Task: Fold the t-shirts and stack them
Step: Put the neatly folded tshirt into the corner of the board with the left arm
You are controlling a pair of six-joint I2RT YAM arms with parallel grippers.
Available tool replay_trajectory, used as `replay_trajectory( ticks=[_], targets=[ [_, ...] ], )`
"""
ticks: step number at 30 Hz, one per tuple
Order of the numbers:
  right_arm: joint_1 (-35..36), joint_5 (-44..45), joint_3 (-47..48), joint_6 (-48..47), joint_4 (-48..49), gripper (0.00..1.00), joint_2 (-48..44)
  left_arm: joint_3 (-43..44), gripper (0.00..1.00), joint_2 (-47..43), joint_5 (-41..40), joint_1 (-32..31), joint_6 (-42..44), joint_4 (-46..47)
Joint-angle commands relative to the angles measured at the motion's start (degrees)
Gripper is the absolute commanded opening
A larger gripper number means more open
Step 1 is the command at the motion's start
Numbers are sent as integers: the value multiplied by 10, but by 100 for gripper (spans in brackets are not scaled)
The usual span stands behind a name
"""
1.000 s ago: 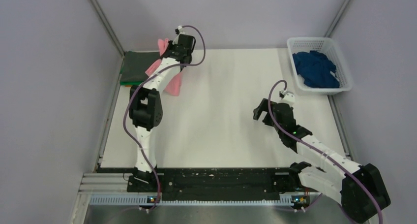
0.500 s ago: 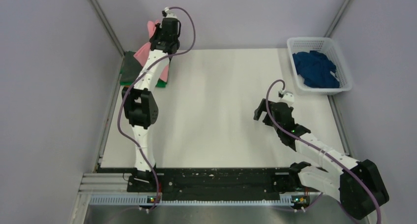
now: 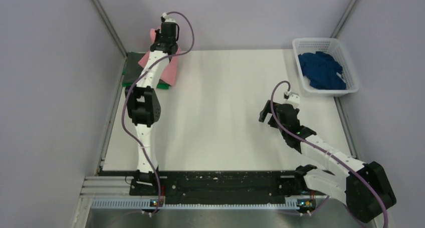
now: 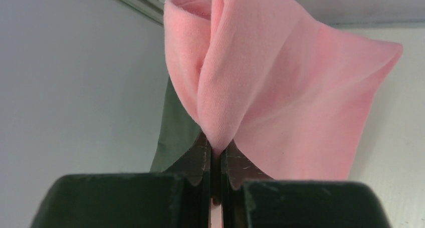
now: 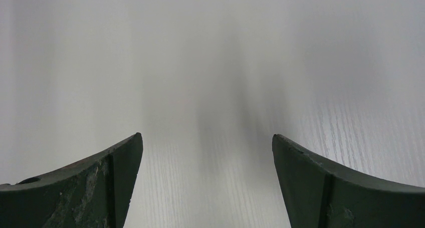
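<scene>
Overhead first: the white lattice basket [image 3: 321,39] stands at the far right corner of the table [image 3: 225,123] and holds the dark blue shirt [image 3: 323,70], crumpled inside its walls. Well apart from the basket, at the opposite far corner, the left arm is stretched out to full reach. The left gripper [image 3: 160,39] is raised there with the pink shirt [image 3: 170,71] hanging from it. The lower part of the pink shirt drapes over a dark grey shirt [image 3: 131,67] that lies flat against the side wall. A green shirt [image 3: 161,86] shows as a thin edge underneath. The left forearm crosses the pile and hides part of it. The right gripper [image 3: 265,112] hovers over the table on the near-left side of the basket, apart from it, with its jaws spread.

Left wrist view: the fingers [image 4: 198,160] are pressed together on a pinched fold of the pink shirt [image 4: 280,87], which fans out above them and blocks most of the view. A strip of the dark grey shirt [image 4: 173,133] shows behind it, beside the wall.

Right wrist view: the right gripper [image 5: 206,136] is wide open and grips nothing. The white wood-grain table [image 5: 210,87] shows between the fingers [image 5: 110,183].
</scene>
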Motion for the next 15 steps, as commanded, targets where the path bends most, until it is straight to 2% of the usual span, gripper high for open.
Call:
replay_trajectory(
  ticks=[1,15],
  targets=[
    [-2,18,31,-11,10,99,12,32,0,-9,11,36,-18,11],
    [-2,34,41,-17,-10,99,26,32,0,7,59,100,16,11]
  ],
)
